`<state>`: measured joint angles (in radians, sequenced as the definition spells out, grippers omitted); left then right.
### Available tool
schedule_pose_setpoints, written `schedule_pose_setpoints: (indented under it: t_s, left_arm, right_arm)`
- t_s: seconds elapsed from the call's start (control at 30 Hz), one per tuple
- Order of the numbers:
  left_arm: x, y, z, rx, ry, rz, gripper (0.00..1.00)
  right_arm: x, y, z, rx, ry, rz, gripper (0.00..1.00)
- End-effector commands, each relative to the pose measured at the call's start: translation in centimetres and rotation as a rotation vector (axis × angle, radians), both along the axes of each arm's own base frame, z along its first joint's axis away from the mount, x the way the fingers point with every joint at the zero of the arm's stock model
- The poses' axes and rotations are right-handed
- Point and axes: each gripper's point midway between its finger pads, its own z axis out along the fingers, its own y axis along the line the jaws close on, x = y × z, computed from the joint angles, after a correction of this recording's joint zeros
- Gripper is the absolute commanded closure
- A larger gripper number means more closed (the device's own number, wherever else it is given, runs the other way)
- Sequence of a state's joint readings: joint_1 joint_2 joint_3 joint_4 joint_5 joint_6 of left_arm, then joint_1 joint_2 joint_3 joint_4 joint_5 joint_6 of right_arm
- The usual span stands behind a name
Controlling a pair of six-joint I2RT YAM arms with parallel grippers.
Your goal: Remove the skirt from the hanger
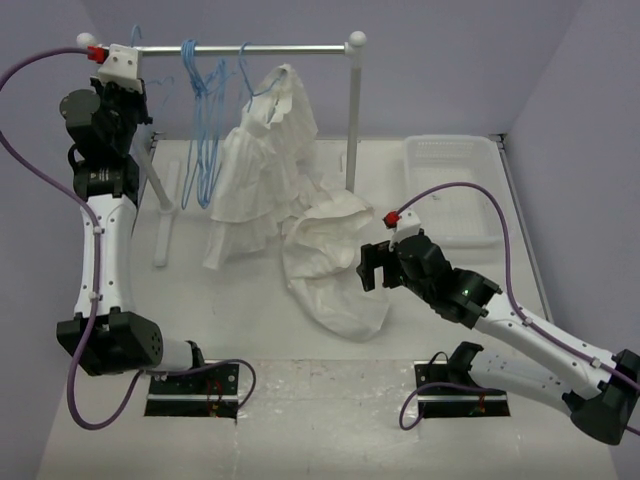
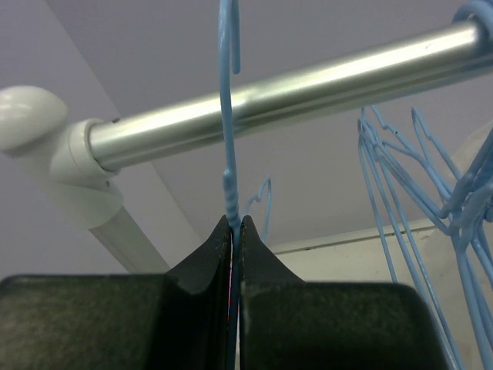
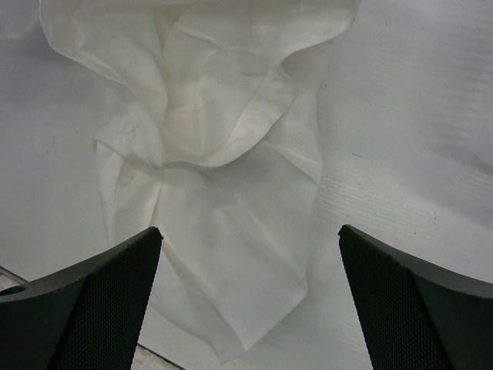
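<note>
Because the skirt (image 1: 335, 265) lies crumpled on the white table (image 1: 330, 400), off the hanger (image 2: 228, 116), it is met directly ahead of the right gripper (image 1: 372, 268), whose jaws are spread wide and hold nothing. Its long axis runs roughly from the near edge toward the rail (image 2: 308, 92). The left gripper (image 2: 236, 223) is clamped on the hanger's twisted neck. Room is limited by the ruffled garment (image 1: 255, 170) just beside.

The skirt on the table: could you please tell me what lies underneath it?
The skirt lies crumpled on the white table, which shows beside it. Whatever may lie beneath the fabric is covered; nothing pokes out from its edges.
</note>
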<state>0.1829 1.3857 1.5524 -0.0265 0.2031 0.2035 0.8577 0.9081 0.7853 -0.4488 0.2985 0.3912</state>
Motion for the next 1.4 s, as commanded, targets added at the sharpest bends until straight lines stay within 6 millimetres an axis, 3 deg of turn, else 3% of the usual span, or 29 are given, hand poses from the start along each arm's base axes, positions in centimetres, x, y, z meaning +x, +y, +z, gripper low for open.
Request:
schedule_pose_setpoints:
  t_s: [0.0, 0.13, 0.33, 0.37, 0.4, 0.47, 0.53, 0.67, 0.87, 1.07, 1.27, 1.37]
  left_arm:
    - [0.6, 0.4, 0.7, -0.027, -0.052, -0.012, 1.0]
    - [0.8, 0.7, -0.8, -0.073, -0.013, 0.001, 1.0]
    - [-1.6, 0.5, -1.1, -0.085, -0.017, 0.017, 1.0]
    - [-2.2, 0.2, -0.7, -0.081, -0.024, 0.01, 0.84]
    - [-2.4, 0.1, -0.9, -0.091, -0.018, 0.006, 0.41]
    - [-3.3, -0.3, -0.4, -0.095, -0.022, -0.002, 0.13]
    - [-3.9, -0.7, -0.6, -0.108, 0.002, -0.02, 0.0]
    - [-5.5, -1.3, 0.6, -0.15, 0.008, -0.028, 0.0]
    - [-8.8, -4.8, 1.7, -0.229, 0.026, -0.179, 0.0]
    - [-10.2, -7.9, -1.4, -0.278, 0.104, -0.321, 0.0]
    - [-8.8, -6.0, -4.7, -0.284, 0.219, -0.2, 0.0]
    - [-8.4, -6.2, -6.2, -0.256, 0.259, -0.214, 0.0]
  right_arm:
    - [0.7, -0.1, 2.0, 0.028, -0.051, -0.026, 0.01]
    - [0.5, -0.4, 2.0, 0.043, -0.051, -0.034, 0.01]
    - [0.1, -0.6, 2.4, 0.065, -0.062, -0.027, 0.01]
    - [0.0, -0.6, 2.5, 0.068, -0.065, -0.023, 0.01]
    - [-0.1, -0.5, 2.6, 0.073, -0.063, -0.017, 0.01]
    - [-0.1, -0.3, 2.7, 0.078, -0.064, -0.007, 0.01]
    - [-0.3, -0.2, 3.0, 0.082, -0.062, 0.002, 0.01]
    - [-0.5, -0.2, 3.0, 0.089, -0.057, 0.014, 0.01]
    - [-1.0, 0.2, 2.8, 0.109, -0.038, 0.031, 0.01]
    - [-1.3, 0.5, 2.3, 0.114, -0.019, 0.047, 0.01]
    - [-1.4, 0.7, 2.1, 0.107, -0.008, 0.061, 0.01]
    - [-1.4, 0.8, 2.0, 0.105, -0.005, 0.067, 0.01]
